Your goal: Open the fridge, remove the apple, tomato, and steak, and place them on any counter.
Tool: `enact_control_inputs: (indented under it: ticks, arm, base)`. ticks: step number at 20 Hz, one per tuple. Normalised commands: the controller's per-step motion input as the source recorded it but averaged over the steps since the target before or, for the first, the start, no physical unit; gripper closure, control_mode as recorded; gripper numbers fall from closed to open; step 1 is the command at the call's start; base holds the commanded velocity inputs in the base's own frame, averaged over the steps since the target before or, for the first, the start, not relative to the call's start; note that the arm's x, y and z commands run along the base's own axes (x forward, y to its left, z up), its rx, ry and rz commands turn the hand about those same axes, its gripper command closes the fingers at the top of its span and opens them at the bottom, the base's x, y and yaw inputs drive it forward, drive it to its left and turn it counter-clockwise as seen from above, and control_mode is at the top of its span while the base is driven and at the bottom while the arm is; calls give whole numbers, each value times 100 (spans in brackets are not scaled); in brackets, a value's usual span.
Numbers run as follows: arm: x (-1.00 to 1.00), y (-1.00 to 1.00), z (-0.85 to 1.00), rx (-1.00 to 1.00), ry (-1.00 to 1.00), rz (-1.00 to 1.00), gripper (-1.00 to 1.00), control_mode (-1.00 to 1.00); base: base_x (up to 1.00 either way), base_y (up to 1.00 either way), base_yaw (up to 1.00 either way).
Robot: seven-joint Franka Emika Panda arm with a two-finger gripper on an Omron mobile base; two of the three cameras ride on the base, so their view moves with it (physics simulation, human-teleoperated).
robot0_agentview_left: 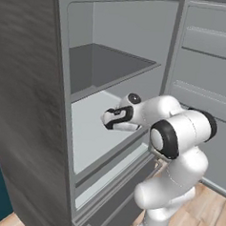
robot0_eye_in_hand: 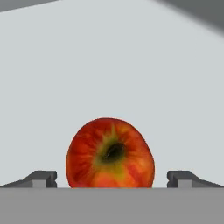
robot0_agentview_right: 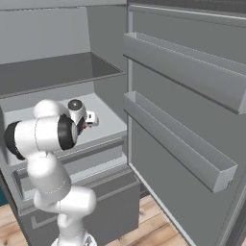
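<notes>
Fingertips stand spread wide at the bottom of your hand view, one to each side of the apple, so the gripper is released and grips nothing yet; the apple sits between the tips, stem hollow facing the camera, resting on the pale shelf inside the fridge; your first risk is the closing itself: the apple is round and smooth, and if the tips meet it off its widest part it could squirt out and roll deeper along the shelf; you also cannot tell from here how far the tips reach past the fruit, so a shallow pinch may slip on the lift; further out, the hand is well inside the compartment under the upper shelf, and a steep lift could knock it; beyond that, the open door and its bins stand close on the right, so swing out carefully
</notes>
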Motion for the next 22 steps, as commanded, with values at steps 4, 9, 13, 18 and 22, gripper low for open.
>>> enact_control_inputs:
  ticks: [4, 9, 13, 18, 22]
  arm:
    - [28, 10, -16, 0, 0, 0, -100, -100]
    - [23, 8, -16, 0, 1, 0, -100, -100]
    - [-6, 1, -36, 0, 5, 0, 100, -100]
    - [-25, 0, -50, 0, 10, 0, 100, -100]
    - [-10, 0, -26, 0, 6, 0, 100, -100]
  base:
    - [0, 0, 0]
    - [0, 0, 0]
    - [0, 0, 0]
    - [0, 0, 0]
    - [0, 0, 0]
